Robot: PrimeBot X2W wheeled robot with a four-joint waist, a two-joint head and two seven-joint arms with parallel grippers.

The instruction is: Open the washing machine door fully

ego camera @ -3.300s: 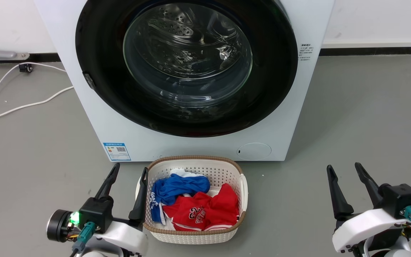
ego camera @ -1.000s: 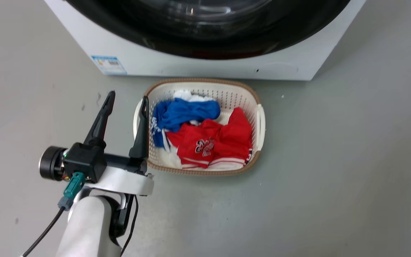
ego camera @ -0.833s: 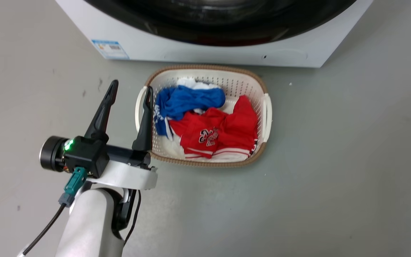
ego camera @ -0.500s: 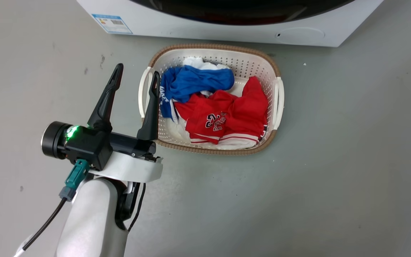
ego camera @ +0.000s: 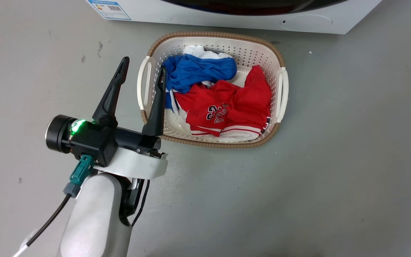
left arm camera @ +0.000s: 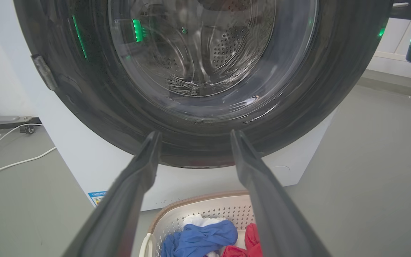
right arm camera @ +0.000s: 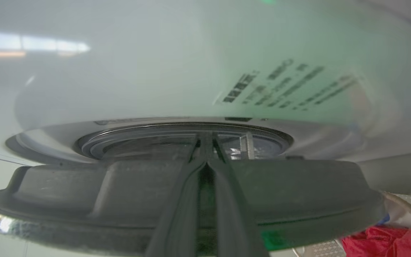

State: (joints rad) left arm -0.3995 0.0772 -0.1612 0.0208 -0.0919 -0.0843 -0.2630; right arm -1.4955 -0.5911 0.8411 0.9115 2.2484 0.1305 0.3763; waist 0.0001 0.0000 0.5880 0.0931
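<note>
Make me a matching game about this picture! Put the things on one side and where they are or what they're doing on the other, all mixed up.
Things:
1. left end effector with two long dark fingers
2. crumpled blue cloth
3. red jersey with printed numbers
4. blue label sticker

Places or states:
A. on the lower front of the big white washing machine
B. open, holding nothing
C. far left part of the white plastic basket with a brown woven rim
D. near right part of that basket

Pairs: 1-B, 2-C, 3-D, 4-A
</note>
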